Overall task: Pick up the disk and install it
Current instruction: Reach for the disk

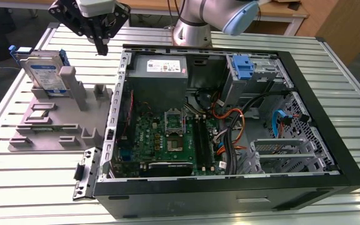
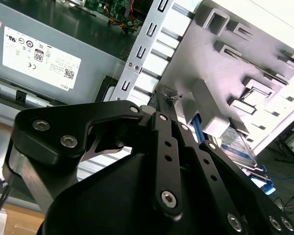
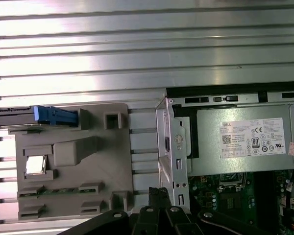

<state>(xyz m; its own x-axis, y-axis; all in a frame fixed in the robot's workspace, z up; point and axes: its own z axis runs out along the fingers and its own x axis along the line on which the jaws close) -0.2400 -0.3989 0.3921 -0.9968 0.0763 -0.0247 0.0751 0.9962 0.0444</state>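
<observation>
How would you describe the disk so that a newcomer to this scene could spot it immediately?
Find the open computer case. Beside it, on the exterior view's left, lies a grey holder block; the disk stands on edge at its far end. It is the only silver slab there with a white-and-blue label and a blue frame.

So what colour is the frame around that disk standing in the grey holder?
Blue: the frame edges the disk, clearest in the exterior view.

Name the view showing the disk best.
The exterior view: the disk stands upright in the grey holder, label facing the camera. The first wrist view shows the disk edge-on; the second wrist view, a partial slice.
</observation>
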